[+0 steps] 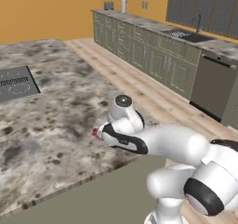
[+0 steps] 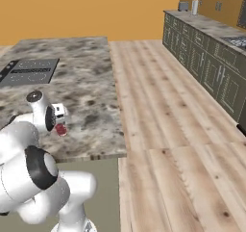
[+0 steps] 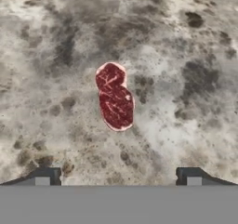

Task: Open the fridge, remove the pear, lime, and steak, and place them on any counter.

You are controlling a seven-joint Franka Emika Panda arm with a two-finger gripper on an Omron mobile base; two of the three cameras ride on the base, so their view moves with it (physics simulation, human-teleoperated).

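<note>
In the hand view, the two dark fingertips [image 3: 44,176] of the hand [image 3: 118,177] are seen at the lower left and lower right of the frame, set wide apart with nothing between them; the hand is open and nothing is gripped. Just beyond them, at the centre of that frame, the steak [image 3: 115,96] is laid flat on the mottled stone bench [image 3: 186,56], clear of both fingertips. It is a red oblong slab with paler streaks and a pale rim.

In the left base view, the hand [image 1: 103,132] is seen at the centre of the frame, over the near edge of the bench, with a sliver of red steak [image 1: 95,133] shown at its left side. In the right base view, the steak [image 2: 61,129] is shown at the left of the frame, just under the hand [image 2: 59,119].

Farther back, the black cooktop [image 1: 16,82] is set into the bench at the left. A wooden floor [image 2: 163,110] is laid beyond the bench, and olive-green cabinets [image 1: 139,46] with a sink [image 1: 186,35] are ranged along the far wall at the upper right.
</note>
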